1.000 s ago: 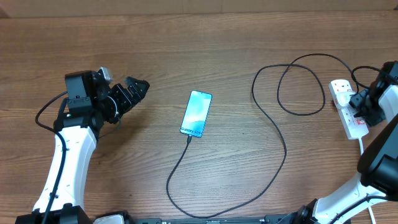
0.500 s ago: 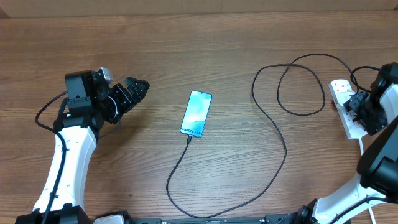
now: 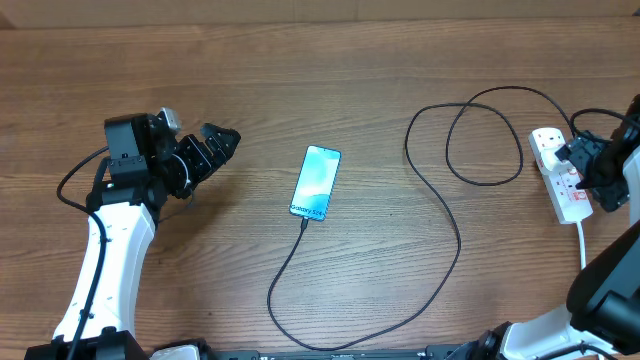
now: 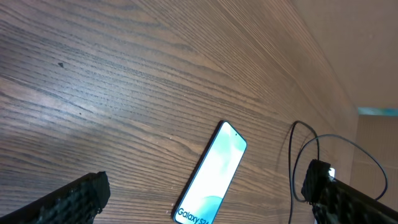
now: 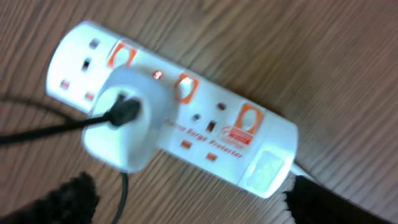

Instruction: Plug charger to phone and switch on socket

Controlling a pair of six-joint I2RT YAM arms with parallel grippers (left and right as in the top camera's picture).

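The phone (image 4: 214,171) carries dark lettering along the lower short edge of its screen. In the left wrist view it reads "Galaxy S2", and the frame edge cuts off the remainder. In the overhead view the same line is too small to read. The white power strip (image 5: 261,134) carries one printed line on its top face, "Surge Protector"; any word before it is blurred. Beside that line sits a small orange logo (image 5: 239,133), not legible.
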